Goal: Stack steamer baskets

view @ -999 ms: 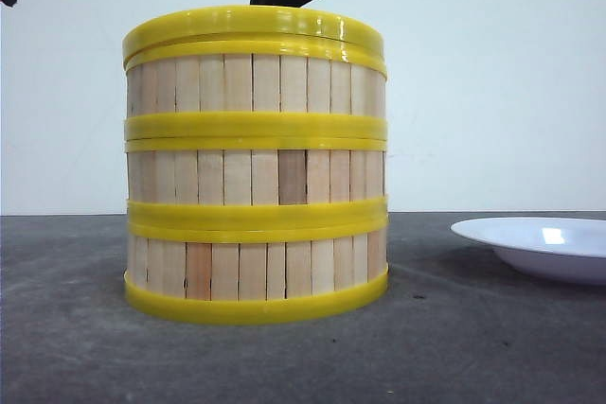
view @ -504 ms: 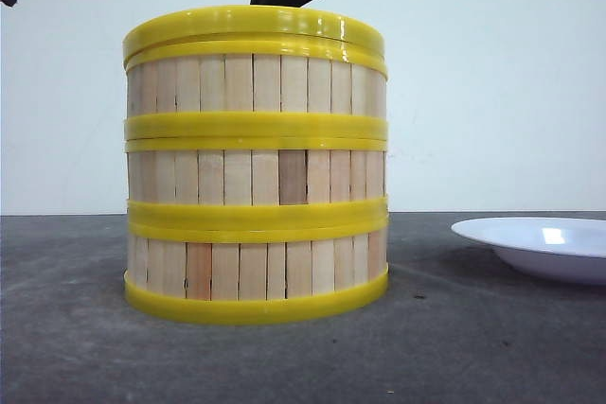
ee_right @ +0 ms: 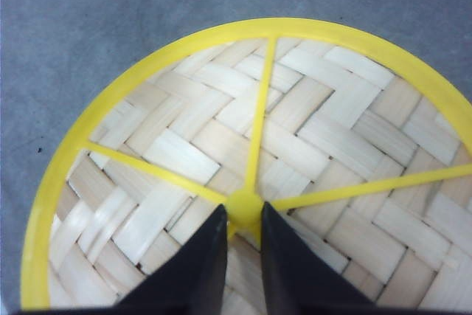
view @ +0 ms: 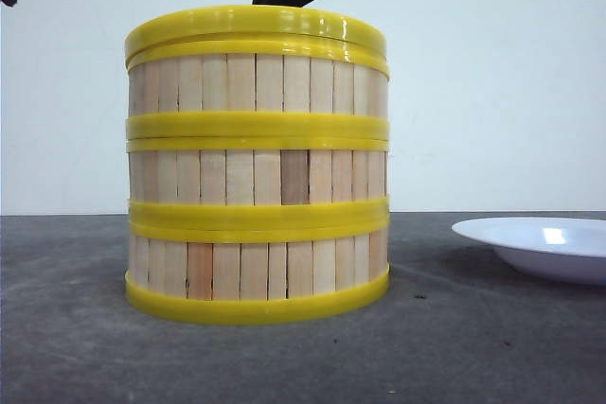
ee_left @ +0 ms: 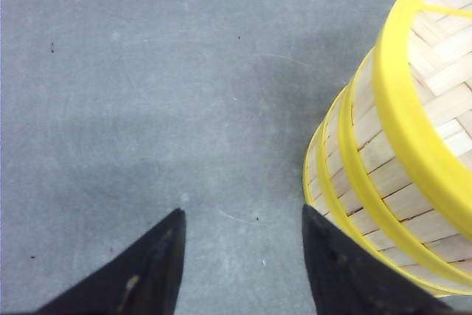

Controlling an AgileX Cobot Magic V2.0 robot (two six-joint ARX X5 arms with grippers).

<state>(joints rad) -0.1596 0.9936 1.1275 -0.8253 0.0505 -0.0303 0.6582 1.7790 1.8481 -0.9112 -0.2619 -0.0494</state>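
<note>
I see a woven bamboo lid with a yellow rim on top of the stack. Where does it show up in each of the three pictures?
Front view: the woven bamboo lid with yellow rim is only an edge-on yellow band capping the stacked steamer baskets.
Left wrist view: a slice of it at the right edge.
Right wrist view: it fills the picture, the right end effector at its knob.
Shared landmark: the yellow rim.

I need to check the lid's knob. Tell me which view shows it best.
The right wrist view: the lid fills it from above, and its knob sits between the right gripper fingers. The front view shows only the lid's rim edge-on; the left wrist view catches part of its rim and weave.
</note>
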